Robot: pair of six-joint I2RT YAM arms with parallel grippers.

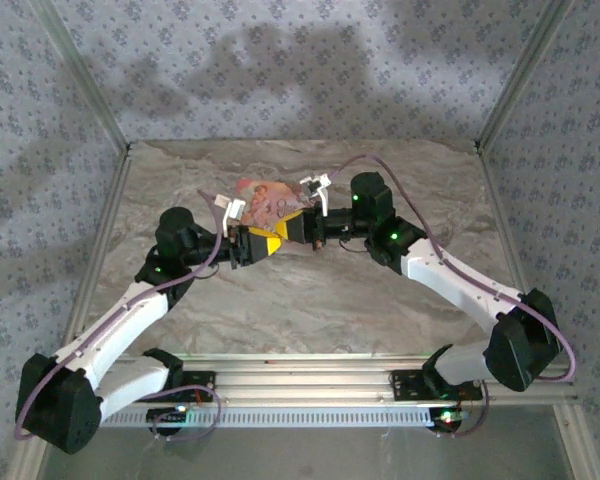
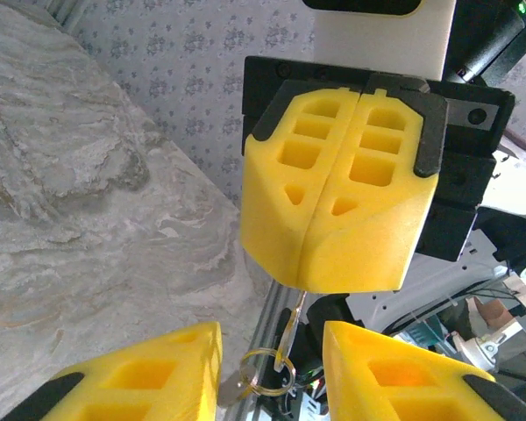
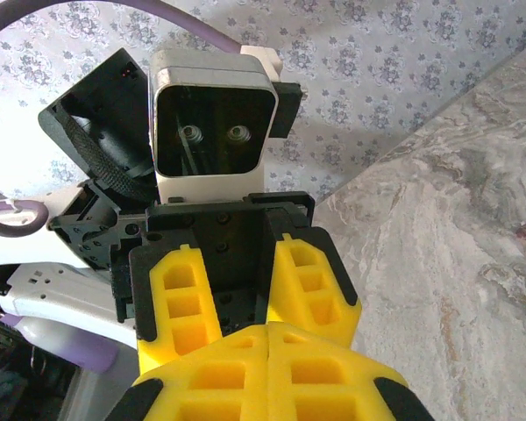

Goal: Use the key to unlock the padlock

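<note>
The right claw (image 2: 320, 267) is clenched, its 2 yellow pads pressed flat together. The key (image 2: 294, 317) pokes out from under their seam, so the claw appears to be grasping the key by 1 end. A wire ring (image 2: 267, 370) dangles from the key's lower end.

The left claw (image 2: 270, 340) faces the right claw tip to tip and is released. Its 2 pads (image 2: 158, 377) are spread, with the ring hanging in the gap between them and touching neither. Seen from above, both claws meet just in front of a pink flowered box (image 1: 265, 197) on the marbled table (image 1: 310, 300).

Where the padlock is I cannot tell. Judged from this, 1 step is done: the key is in hand. Still left are bringing the key to the padlock's keyhole, pushing it in, turning it, and springing the shackle.
</note>
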